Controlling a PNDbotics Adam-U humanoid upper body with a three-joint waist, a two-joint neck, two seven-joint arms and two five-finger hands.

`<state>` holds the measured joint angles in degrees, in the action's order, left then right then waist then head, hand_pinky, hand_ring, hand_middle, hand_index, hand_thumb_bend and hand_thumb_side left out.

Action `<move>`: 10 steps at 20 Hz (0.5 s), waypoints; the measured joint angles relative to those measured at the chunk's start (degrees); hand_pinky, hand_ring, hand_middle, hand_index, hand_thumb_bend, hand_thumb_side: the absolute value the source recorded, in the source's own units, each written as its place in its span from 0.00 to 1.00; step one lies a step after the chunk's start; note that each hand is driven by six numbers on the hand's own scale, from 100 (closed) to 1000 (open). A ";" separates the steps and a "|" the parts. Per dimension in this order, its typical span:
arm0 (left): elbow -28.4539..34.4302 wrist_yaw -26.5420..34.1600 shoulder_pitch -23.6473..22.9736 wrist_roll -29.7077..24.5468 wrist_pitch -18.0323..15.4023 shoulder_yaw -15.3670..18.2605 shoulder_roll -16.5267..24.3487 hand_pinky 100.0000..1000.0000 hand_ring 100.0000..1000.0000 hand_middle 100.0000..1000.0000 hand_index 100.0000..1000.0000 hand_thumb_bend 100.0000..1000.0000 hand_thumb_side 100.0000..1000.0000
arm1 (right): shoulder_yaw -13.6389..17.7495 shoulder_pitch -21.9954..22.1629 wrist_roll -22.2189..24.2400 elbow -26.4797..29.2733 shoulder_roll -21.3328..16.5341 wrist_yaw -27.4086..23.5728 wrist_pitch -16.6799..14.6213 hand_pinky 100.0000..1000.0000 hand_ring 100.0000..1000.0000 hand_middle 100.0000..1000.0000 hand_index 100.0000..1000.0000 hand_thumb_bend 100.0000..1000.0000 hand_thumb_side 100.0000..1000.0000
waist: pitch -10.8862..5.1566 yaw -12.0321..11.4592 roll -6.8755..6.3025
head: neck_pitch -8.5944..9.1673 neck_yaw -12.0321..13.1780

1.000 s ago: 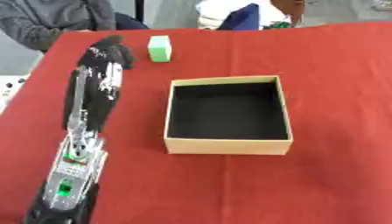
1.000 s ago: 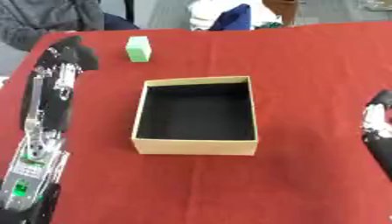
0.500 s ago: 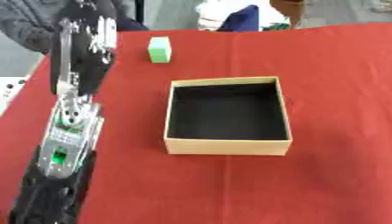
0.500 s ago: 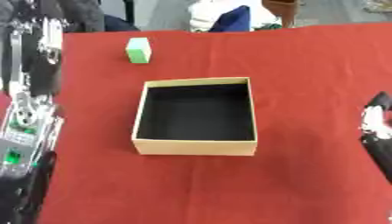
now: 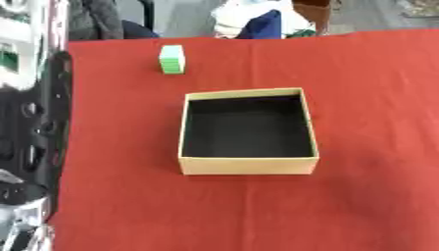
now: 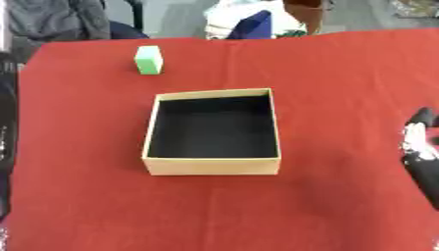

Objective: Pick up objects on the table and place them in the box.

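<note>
Currently:
Box [image 5: 248,165]: sitting open mid-desk [image 5: 369,98].
Green block [image 5: 172,59]: standing beyond it, apart.
Right hand [image 6: 420,147]: resting at right edge, fingers relaxed.
Left hand: fingers not showing, cannot tell.

Head stereo pair, looking forward and down.
Both eyes share the red-clothed counter [image 5: 369,98] and open tan cardboard box [image 6: 211,165] mid-frame, slightly offset sideways.

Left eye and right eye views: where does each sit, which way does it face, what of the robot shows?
Left eye view: in the head, looking down at the red table; the left arm fills the left edge, its hand not visible.
Right eye view: same head, same downward look; the right hand shows at the right edge, fingers up.
Shared: the box, seemingly empty, and the green block beyond it.
</note>
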<state>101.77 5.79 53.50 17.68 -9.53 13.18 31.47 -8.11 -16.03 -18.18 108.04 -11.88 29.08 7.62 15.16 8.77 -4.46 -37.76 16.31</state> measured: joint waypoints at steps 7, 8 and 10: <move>-34.68 4.44 11.70 1.01 2.57 -1.92 7.19 0.61 0.59 0.54 0.75 0.00 0.47 | -0.13 0.93 0.23 -0.25 -0.25 0.00 -0.08 0.47 0.72 0.45 0.82 0.00 0.47 | -1.36 0.37 -0.62 | -1.07 -0.01; -40.48 3.82 13.12 0.99 3.06 -2.76 7.41 0.61 0.59 0.54 0.75 0.00 0.47 | -0.23 1.08 0.35 -0.36 -0.42 0.00 -0.10 0.48 0.72 0.45 0.82 0.00 0.47 | -1.64 0.42 -0.63 | -1.48 0.10; -51.35 0.97 15.65 1.04 3.85 -4.14 7.32 0.61 0.60 0.54 0.76 0.00 0.48 | -0.40 1.44 0.49 -0.38 -0.55 0.00 -0.07 0.48 0.72 0.45 0.82 0.00 0.47 | -2.10 0.52 -0.66 | -2.16 0.40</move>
<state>50.41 6.76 69.15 18.72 -5.68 9.05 38.79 -8.51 -14.59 -17.69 107.65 -12.43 29.08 7.55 13.05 9.28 -5.12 -39.92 16.71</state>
